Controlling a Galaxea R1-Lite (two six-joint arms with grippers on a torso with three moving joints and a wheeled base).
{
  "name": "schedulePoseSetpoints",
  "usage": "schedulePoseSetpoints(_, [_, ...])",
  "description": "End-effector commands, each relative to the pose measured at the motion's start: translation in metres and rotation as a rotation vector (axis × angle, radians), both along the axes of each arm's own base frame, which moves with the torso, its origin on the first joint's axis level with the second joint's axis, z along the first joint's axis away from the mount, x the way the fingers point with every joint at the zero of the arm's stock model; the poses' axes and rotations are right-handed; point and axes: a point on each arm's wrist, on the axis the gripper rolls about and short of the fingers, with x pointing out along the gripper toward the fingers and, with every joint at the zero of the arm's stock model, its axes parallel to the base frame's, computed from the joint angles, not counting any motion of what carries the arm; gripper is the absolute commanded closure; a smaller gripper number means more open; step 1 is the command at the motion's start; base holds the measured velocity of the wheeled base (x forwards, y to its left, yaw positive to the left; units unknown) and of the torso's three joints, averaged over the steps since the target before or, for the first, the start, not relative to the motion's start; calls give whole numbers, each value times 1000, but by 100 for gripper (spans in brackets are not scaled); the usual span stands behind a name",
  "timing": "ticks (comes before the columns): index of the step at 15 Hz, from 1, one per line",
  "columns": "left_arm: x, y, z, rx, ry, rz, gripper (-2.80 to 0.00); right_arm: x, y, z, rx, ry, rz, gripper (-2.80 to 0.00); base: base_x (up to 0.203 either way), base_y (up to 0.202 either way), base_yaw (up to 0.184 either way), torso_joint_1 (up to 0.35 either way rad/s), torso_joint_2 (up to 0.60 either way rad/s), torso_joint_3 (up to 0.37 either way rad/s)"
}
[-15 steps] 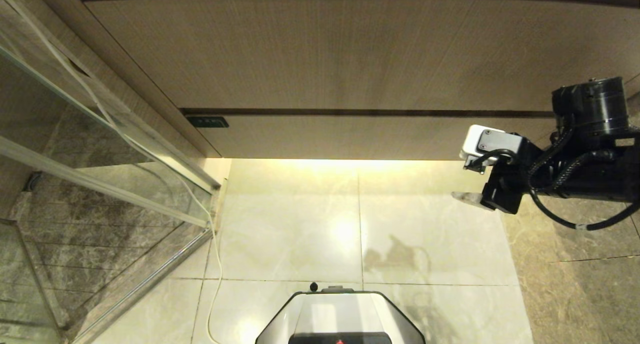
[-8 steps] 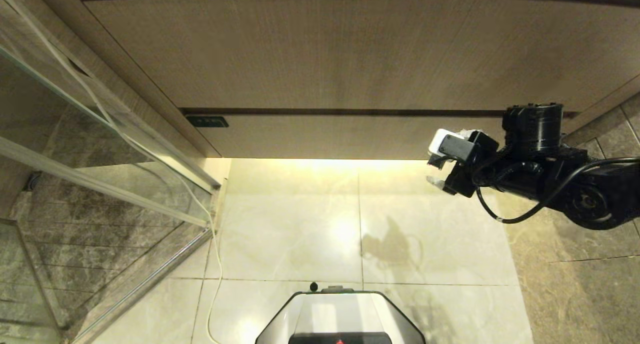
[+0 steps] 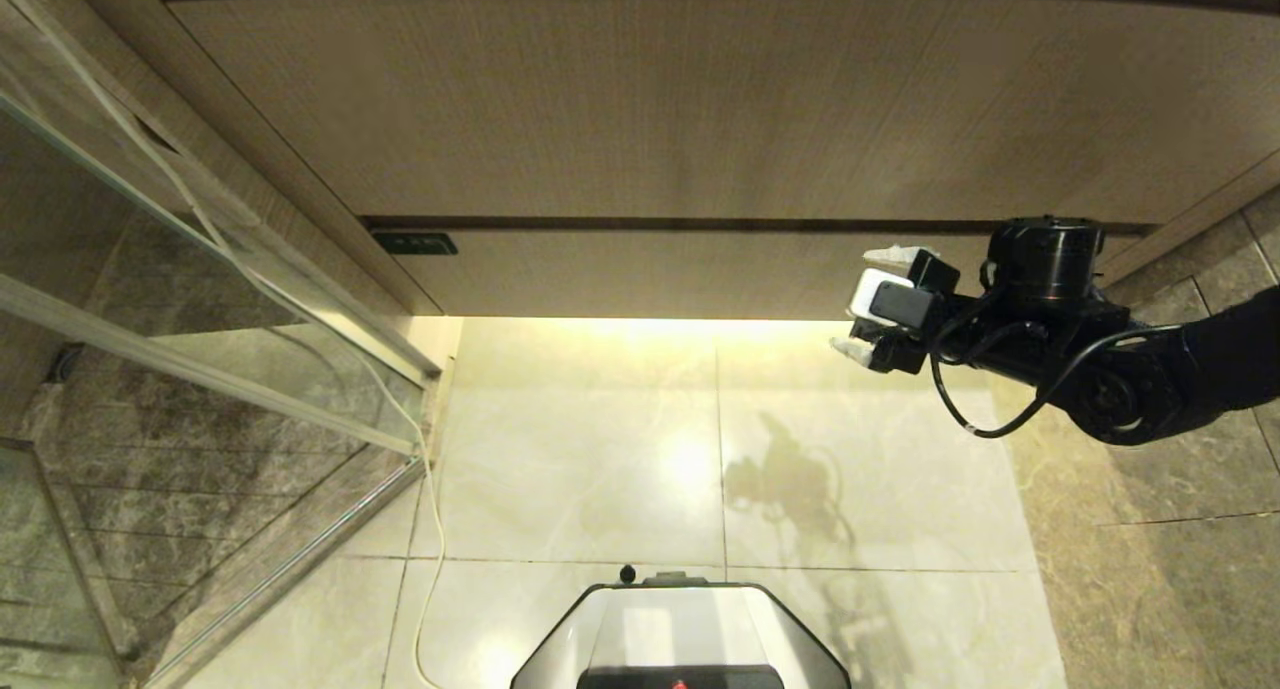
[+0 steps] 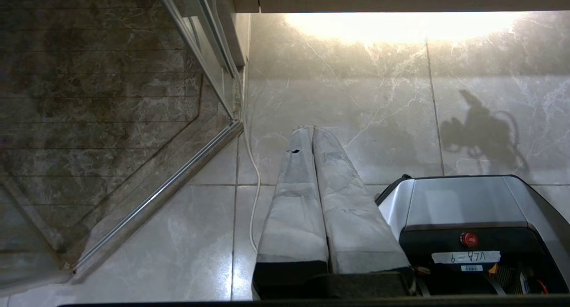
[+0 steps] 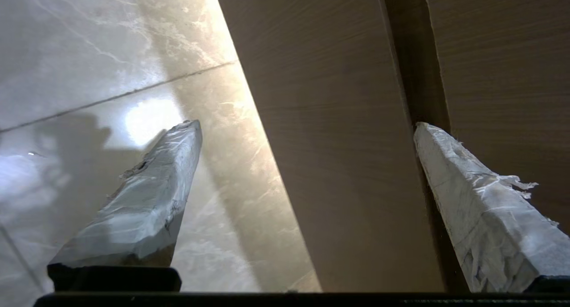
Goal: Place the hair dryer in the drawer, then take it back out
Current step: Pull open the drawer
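Fingers of the right gripper [image 3: 872, 302] stand wide apart, straddling the closed drawer [image 3: 700, 274] front at its right end. Left gripper [image 4: 311, 133] hangs with its fingers pressed together above the floor [image 3: 600, 469]. No hair dryer shows.
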Motion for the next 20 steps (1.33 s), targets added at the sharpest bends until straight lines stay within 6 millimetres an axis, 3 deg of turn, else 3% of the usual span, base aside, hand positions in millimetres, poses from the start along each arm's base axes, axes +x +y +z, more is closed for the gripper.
schedulePoseSetpoints(1, [0, 0, 0, 0, 0, 0, 0, 13, -3, -3, -21, -31, 13, -280, 0, 0, 0, 0, 0, 0])
schedulePoseSetpoints(11, [0, 0, 0, 0, 1, 0, 0, 60, 5, -9, -31, -77, 26, -280, 0, 0, 0, 0, 0, 0])
schedulePoseSetpoints(20, [0, 0, 0, 0, 1, 0, 0, 88, 9, -14, -22, -121, 6, -280, 0, 0, 0, 0, 0, 0])
